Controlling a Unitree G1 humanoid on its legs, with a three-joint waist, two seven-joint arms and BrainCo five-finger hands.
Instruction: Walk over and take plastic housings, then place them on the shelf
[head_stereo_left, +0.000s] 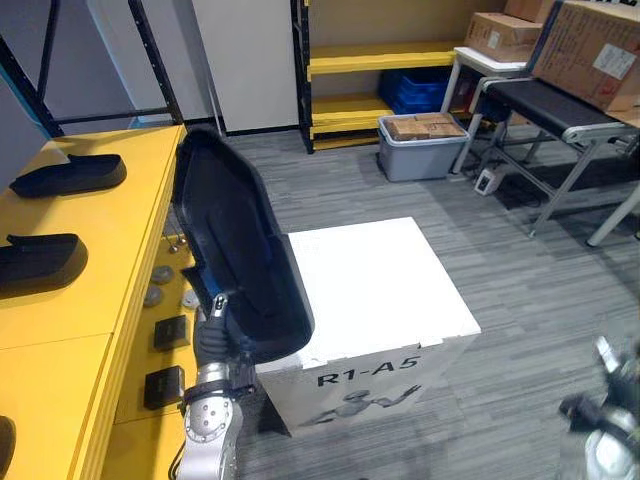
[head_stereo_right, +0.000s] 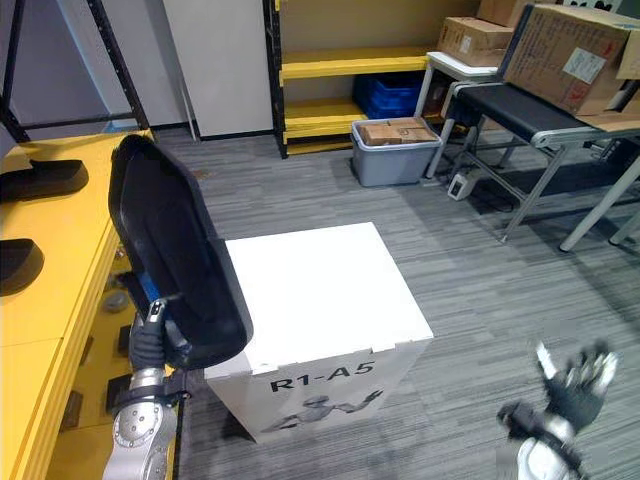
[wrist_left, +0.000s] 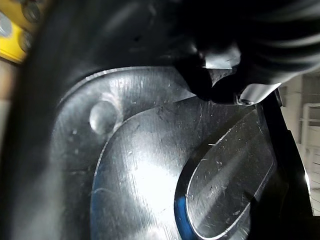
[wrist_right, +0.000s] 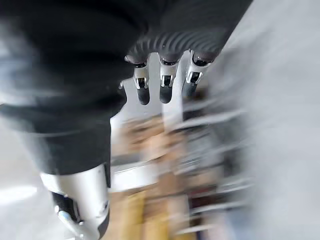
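One black plastic housing (head_stereo_left: 235, 250) gripped low by left hand (head_stereo_left: 212, 335), long axis upright, yellow shelf (head_stereo_left: 60, 322) just left of it; right hand (head_stereo_right: 572, 385) splayed, empty.

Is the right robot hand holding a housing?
No, the right robot hand hangs open and empty; the left robot hand holds the housing.

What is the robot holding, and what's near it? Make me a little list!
Left robot hand: gripping the black plastic housing, held upright
Right robot hand: open, empty, over the carpet
Yellow shelf: three dark housings lying on it
White box: on the floor, right of the held housing
Grey bin: farther back, cardboard boxes inside
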